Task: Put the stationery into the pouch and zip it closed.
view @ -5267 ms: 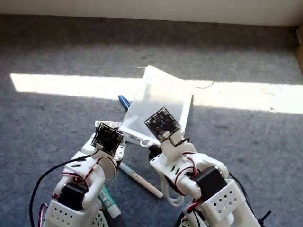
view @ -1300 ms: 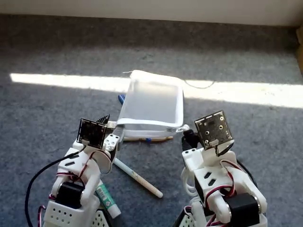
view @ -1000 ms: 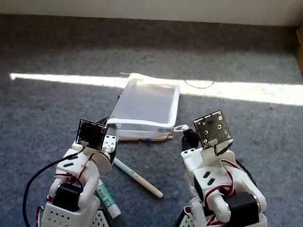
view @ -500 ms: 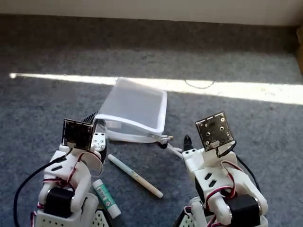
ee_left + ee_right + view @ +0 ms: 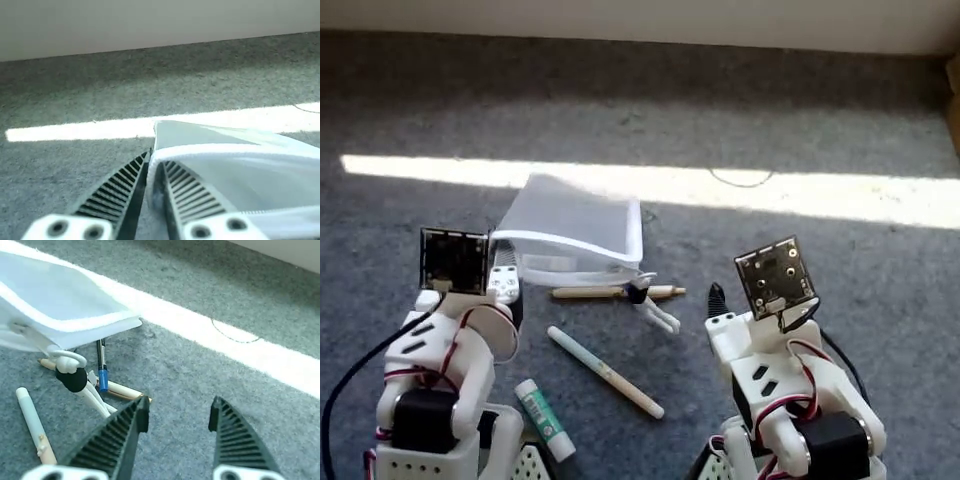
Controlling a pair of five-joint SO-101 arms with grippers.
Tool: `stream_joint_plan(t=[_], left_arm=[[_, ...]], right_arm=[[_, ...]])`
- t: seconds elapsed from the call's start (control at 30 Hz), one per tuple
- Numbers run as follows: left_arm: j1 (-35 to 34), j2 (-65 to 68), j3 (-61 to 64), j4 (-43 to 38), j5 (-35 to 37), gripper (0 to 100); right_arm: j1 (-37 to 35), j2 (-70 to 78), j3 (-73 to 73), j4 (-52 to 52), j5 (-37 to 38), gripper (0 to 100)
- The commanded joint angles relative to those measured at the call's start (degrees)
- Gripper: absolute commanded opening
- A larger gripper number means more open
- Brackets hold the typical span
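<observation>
White translucent pouch, edge pinched in left claw; right claw half open, empty, above grey carpet

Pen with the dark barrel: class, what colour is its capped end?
Blue. The pen shows best in the right wrist view.

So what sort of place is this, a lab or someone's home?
Likely an ordinary room, not clearly a lab: grey carpet for a work surface, a pale wall along its far edge, and a strip of sunlight across it.
</observation>
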Motion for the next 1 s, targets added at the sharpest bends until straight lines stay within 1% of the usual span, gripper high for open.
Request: stream_joint_plan(t=[0.0, 0.13, 0.33, 0.6, 0.67, 0.8, 0.9, 0.97], left_arm=[[-4.18, 10.59, -10.51, 0.26, 1.41, 1], [-7.60, 15.52, -18.33, 4.84, 2.29, 1], [-8.04, 19.56, -26.15, 11.43, 2.55, 1], [-19.12, 23.25, -27.74, 12.84, 5.71, 1], [-21.14, 23.25, -27.65, 13.27, 6.07, 1], [-22.73, 23.25, -27.65, 14.86, 6.07, 1], [-25.71, 23.25, -27.65, 14.68, 6.07, 1], [-26.42, 23.25, -27.56, 14.77, 6.07, 1]], right_arm=[[0.04, 0.48, -2.68, -1.36, -0.35, 18.7], [0.04, 0.48, -1.19, -1.63, -0.35, 18.7], [0.04, 0.48, 2.24, -4.70, -0.35, 18.4], [0.04, 0.75, 2.51, -4.79, -0.26, 18.4], [0.04, 3.12, 2.07, -4.79, -0.26, 18.4], [-0.04, 13.49, 1.36, -4.97, -0.26, 18.4], [-0.31, 20.62, -3.38, -4.97, -0.35, 18.4], [-0.31, 24.04, -6.37, -5.85, -0.35, 18.4]])
